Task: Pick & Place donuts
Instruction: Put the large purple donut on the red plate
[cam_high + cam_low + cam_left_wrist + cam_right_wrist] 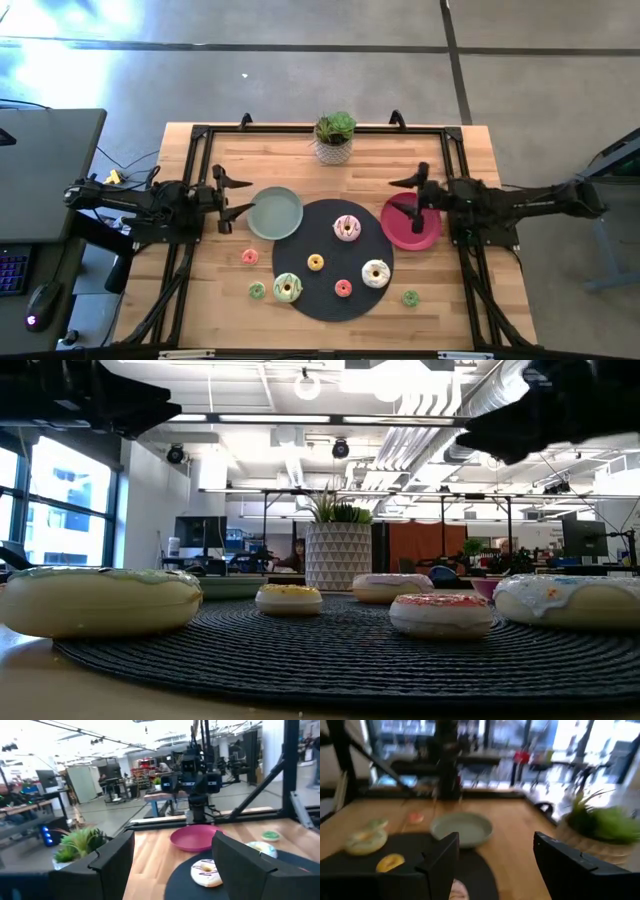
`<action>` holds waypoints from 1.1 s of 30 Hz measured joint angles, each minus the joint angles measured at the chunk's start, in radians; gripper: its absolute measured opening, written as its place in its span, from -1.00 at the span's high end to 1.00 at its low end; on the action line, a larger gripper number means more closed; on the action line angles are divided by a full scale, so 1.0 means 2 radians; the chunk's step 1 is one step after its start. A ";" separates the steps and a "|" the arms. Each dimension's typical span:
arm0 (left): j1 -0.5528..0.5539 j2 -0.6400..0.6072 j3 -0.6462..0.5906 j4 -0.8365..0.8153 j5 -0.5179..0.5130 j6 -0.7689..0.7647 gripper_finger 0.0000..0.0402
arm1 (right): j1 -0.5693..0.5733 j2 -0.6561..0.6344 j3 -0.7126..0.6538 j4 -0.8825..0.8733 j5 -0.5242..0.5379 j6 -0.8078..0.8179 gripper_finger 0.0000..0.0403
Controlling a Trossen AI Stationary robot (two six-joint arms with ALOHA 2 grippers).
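Both arms were raised at the table's sides. The left gripper (232, 194) and right gripper (408, 198) stood spread, apparently empty. Donuts (347, 229) lay on and around the black mat (325, 300).

the robot is showing two dark, nearly black arms. the left arm (140, 200) is looking long and thin, made of chunky blocks joined together, with a small yellow tag near its far end. the right arm (520, 200) is looking the same, with black cables trailing behind it. each arm is ending in two black fingers (115, 862) that taper to points.
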 joint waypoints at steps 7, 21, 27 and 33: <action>0.000 0.000 0.000 0.010 -0.008 -0.013 -0.28 | 0.000 0.209 0.113 -0.044 -0.083 -0.012 -0.22; 0.000 0.000 0.000 -0.022 -0.005 -0.015 -0.28 | 0.013 0.470 0.238 -0.111 -0.160 -0.019 -0.22; 0.000 0.000 0.000 -0.036 -0.006 -0.028 -0.28 | 0.027 0.503 0.244 -0.112 -0.143 -0.042 -0.22; 0.000 0.000 0.000 -0.039 -0.007 -0.028 -0.28 | 0.028 0.521 0.244 -0.118 -0.112 -0.034 -0.13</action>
